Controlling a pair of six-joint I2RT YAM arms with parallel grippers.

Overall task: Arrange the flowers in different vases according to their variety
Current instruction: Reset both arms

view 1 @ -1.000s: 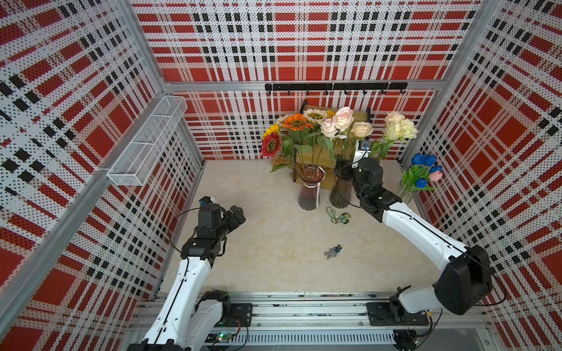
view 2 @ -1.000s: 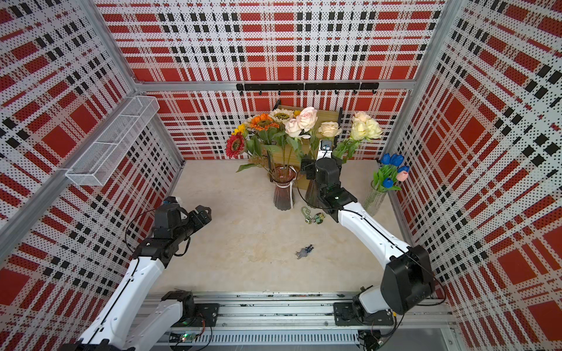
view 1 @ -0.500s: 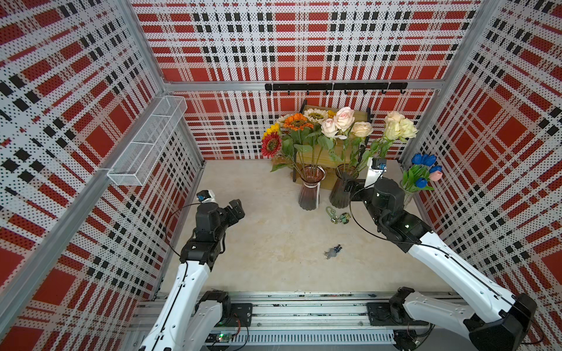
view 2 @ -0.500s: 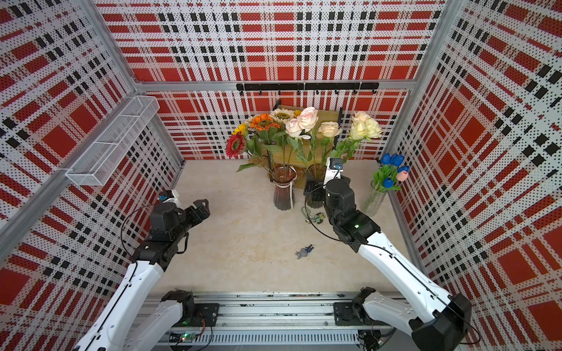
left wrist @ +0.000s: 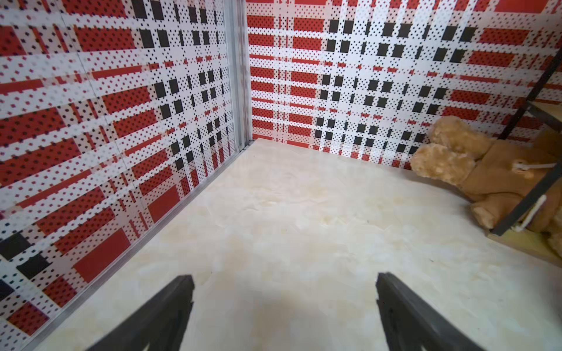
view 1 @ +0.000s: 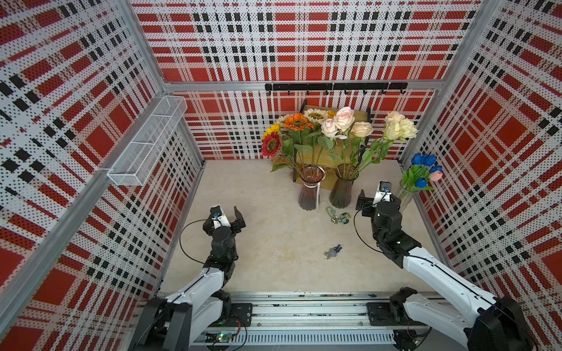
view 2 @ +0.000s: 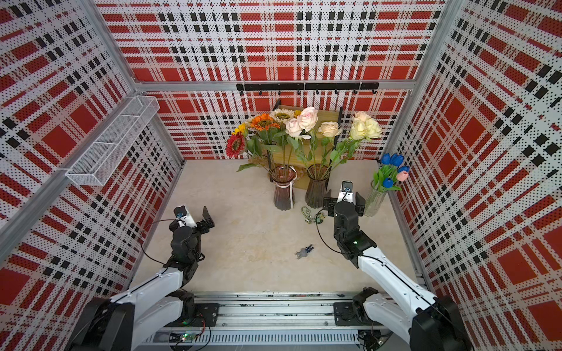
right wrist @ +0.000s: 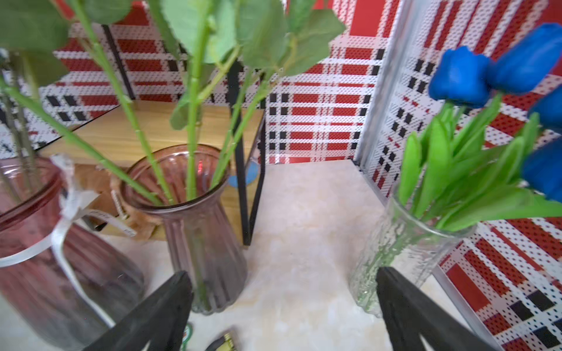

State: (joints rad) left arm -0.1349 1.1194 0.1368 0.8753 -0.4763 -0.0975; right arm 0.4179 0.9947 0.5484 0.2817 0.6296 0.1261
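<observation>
Near rose vase (view 1: 342, 188) | right end effector (view 1: 378, 199) backed off, open

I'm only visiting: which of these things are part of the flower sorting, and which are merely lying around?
Part of the job: sunflowers, roses, tulips, pinkish vase, brownish vase, clear vase.

Just lying about: green keychain, small grey trinket, wooden shelf, plush toy, wire basket.
</observation>
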